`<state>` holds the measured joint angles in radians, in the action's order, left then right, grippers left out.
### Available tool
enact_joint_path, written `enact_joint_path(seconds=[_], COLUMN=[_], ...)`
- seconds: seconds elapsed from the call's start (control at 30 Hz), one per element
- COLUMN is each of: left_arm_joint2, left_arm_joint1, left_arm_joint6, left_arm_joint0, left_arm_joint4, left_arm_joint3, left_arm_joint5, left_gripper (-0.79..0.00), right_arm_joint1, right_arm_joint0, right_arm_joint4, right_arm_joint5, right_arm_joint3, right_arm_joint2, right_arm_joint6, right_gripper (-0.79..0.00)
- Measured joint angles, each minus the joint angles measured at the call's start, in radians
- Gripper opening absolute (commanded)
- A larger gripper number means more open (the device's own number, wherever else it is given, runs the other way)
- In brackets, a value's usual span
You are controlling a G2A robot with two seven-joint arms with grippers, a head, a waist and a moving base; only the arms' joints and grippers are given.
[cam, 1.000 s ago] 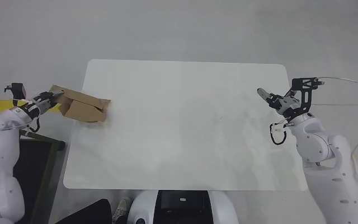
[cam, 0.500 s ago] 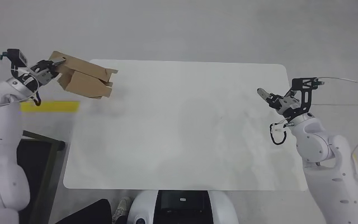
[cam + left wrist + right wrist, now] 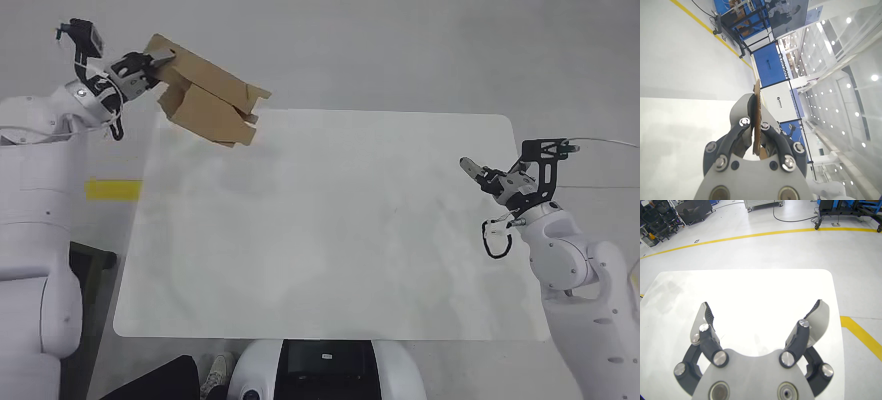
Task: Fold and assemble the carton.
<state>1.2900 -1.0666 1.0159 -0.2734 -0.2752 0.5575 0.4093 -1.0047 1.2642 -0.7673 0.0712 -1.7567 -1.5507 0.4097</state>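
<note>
A brown cardboard carton (image 3: 205, 92), partly folded, hangs in the air over the table's far left corner. My left gripper (image 3: 152, 67) is shut on one of its flaps. In the left wrist view that flap's edge (image 3: 757, 117) runs between the two fingers of the left gripper (image 3: 755, 106). My right gripper (image 3: 472, 170) stands open above the right edge of the white table (image 3: 330, 230), holding nothing. Its fingers are spread wide in the right wrist view (image 3: 762, 308), with bare tabletop (image 3: 745, 291) beyond them.
The table is a bare white rounded slab. A yellow floor line (image 3: 112, 188) lies off its left edge. Beyond the table, the right wrist view shows grey floor with a yellow line (image 3: 761, 235), carts and chairs far off.
The left arm has lifted the carton from the table's left edge and carried it up and toward the far left corner. The right arm has not moved.
</note>
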Motion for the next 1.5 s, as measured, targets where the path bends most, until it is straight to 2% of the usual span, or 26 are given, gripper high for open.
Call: enact_joint_path(seconds=[0.27,0.57,0.9,1.5], left_arm_joint2=[-0.136,-0.226,-0.255,-0.255], left_arm_joint1=[-0.073,-0.11,-0.115,-0.115], left_arm_joint6=[-0.038,-0.029,0.064,0.064], left_arm_joint0=[-0.052,-0.113,-0.157,-0.158], left_arm_joint4=[-0.049,-0.055,-0.058,-0.058], left_arm_joint3=[0.092,0.215,0.35,0.351], left_arm_joint5=[-0.002,0.012,0.044,0.044], left_gripper=[-0.785,-0.785,-0.785,-0.785], right_arm_joint1=[0.0,0.0,0.0,0.0], right_arm_joint0=[0.0,0.0,0.0,0.0], right_arm_joint4=[0.0,0.0,0.0,0.0], right_arm_joint5=[0.0,0.0,0.0,0.0], right_arm_joint3=[0.0,0.0,0.0,0.0], right_arm_joint2=[0.0,0.0,0.0,0.0], right_arm_joint6=[0.0,0.0,0.0,0.0], right_gripper=[0.0,0.0,0.0,0.0])
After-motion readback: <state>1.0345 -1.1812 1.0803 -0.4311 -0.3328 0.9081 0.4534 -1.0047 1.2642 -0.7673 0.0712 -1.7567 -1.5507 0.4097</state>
